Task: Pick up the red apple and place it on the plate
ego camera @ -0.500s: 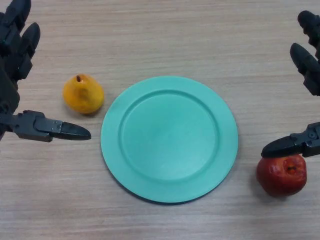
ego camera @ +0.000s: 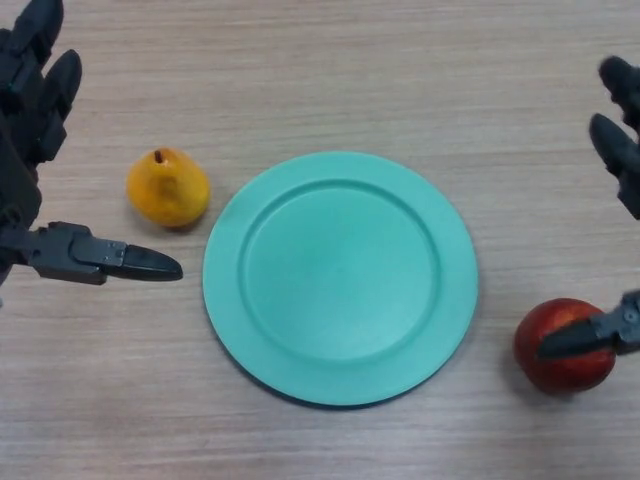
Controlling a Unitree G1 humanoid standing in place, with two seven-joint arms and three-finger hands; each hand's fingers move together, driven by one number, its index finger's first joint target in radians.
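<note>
The red apple (ego camera: 562, 343) lies on the wooden table at the lower right, right of the green plate (ego camera: 340, 277), which has nothing on it. My right hand (ego camera: 620, 150) is at the right edge, open, its fingers above the apple and its thumb (ego camera: 585, 337) lying across the apple's right side. My left hand (ego camera: 30, 110) is open at the left edge, its thumb (ego camera: 110, 258) pointing right, just below the pear.
A yellow-orange pear (ego camera: 167, 187) lies on the table left of the plate, close to my left hand's thumb. The wooden table (ego camera: 330, 60) stretches out behind the plate.
My right hand has moved toward the right and down; its thumb went from the apple's top-left edge to across the apple's right side. The left hand, the pear and the plate have not moved.
</note>
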